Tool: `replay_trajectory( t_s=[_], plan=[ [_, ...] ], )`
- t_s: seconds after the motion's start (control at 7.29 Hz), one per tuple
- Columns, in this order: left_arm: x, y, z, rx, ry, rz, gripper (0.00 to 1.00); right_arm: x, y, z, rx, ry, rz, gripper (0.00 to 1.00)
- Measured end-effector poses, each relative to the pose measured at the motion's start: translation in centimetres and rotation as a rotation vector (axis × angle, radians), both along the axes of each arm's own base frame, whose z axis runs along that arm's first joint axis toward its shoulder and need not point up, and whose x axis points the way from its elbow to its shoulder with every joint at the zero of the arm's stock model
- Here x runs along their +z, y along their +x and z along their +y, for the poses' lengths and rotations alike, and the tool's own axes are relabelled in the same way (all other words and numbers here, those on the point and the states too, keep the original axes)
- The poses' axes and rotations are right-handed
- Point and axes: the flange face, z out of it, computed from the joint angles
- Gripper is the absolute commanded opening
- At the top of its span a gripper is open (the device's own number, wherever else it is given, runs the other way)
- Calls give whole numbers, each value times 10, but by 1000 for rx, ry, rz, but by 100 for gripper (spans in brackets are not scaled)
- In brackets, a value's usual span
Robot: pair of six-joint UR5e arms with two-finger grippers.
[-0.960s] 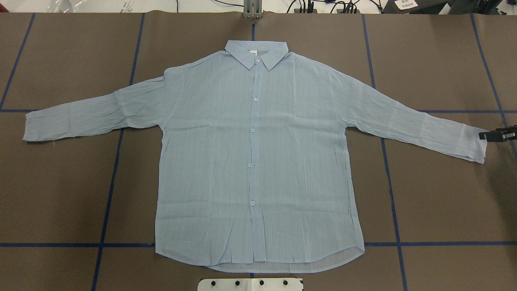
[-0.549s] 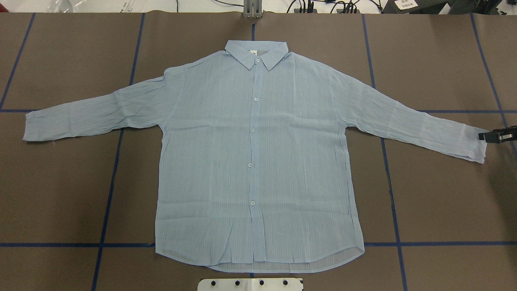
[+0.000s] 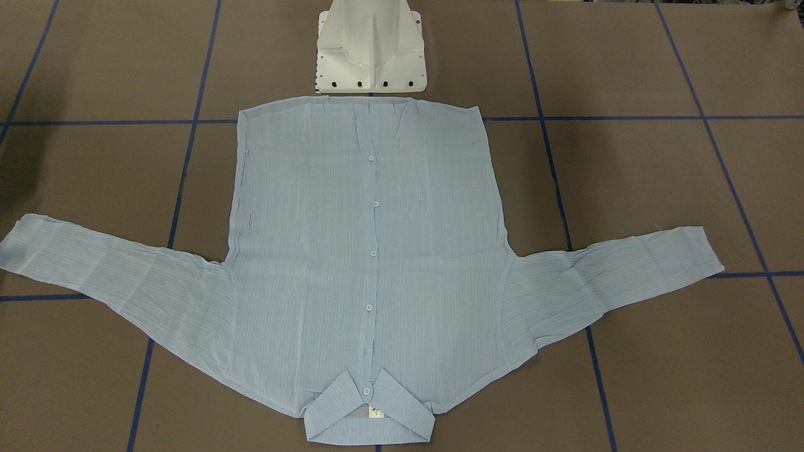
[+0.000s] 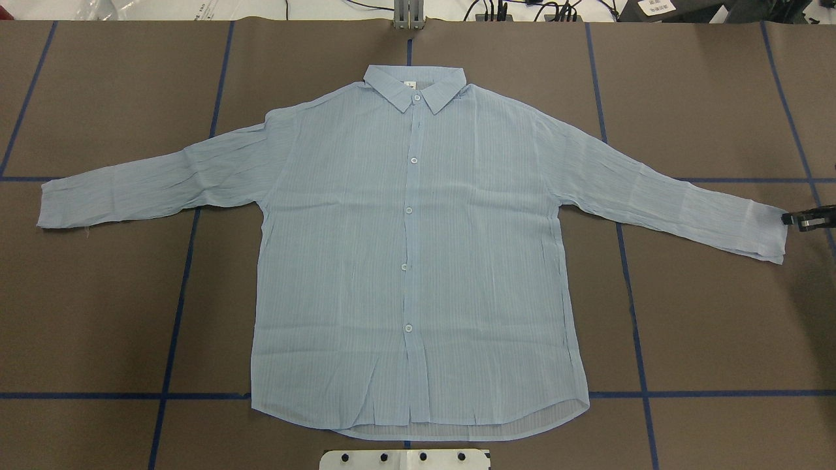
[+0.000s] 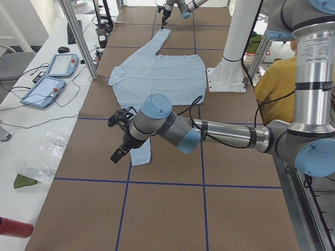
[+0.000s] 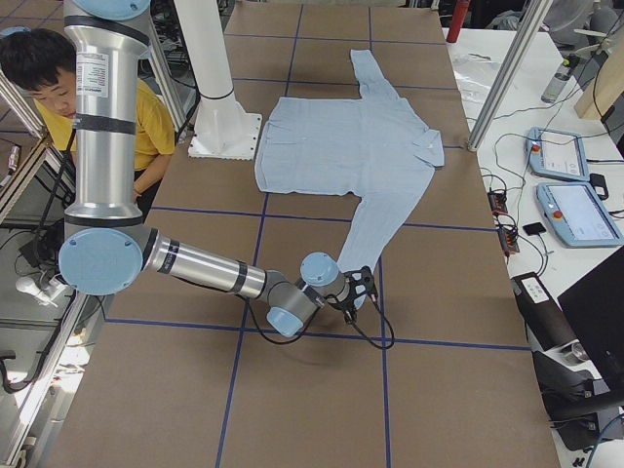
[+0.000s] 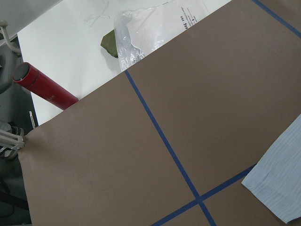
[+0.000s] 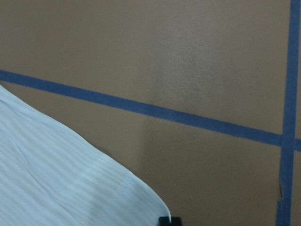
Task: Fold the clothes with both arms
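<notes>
1. No fold is made yet. The shirt (image 4: 411, 261) lies flat and buttoned on the table (image 4: 718, 326), collar (image 4: 415, 85) away from the robot, sleeves (image 4: 150, 183) spread wide.
2. The right gripper (image 4: 802, 220) sits at the right cuff (image 4: 764, 232). It is nearly closed; I cannot tell whether it has cloth.
3. The left gripper (image 5: 118, 140) hangs by the left cuff (image 5: 140, 155). Its opening cannot be told.
4. Every fold looks left to do.
5. Count: one shirt, two sleeves, five buttons (image 4: 409, 209), two arms (image 5: 225, 133).

Bright even light, soft shadows, sharp focus.
</notes>
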Motion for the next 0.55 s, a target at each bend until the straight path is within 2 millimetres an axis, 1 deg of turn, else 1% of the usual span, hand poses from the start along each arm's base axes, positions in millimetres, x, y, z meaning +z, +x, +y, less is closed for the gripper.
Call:
replay_trajectory(
  t_s=[0.14, 0.27, 0.41, 0.55],
  plan=[
    [0, 0, 0, 0, -1, 0, 100, -2, 0, -1, -1, 4, -3, 0],
    [1, 0, 0, 0, -2, 0, 100, -13, -2, -5, 0, 16, -14, 0],
    [1, 0, 0, -1, -3, 1, 100, -35, -5, -13, 2, 35, -30, 0],
    [2, 0, 0, -1, -5, 1, 100, -71, -9, -25, 11, 44, -41, 0]
  ],
)
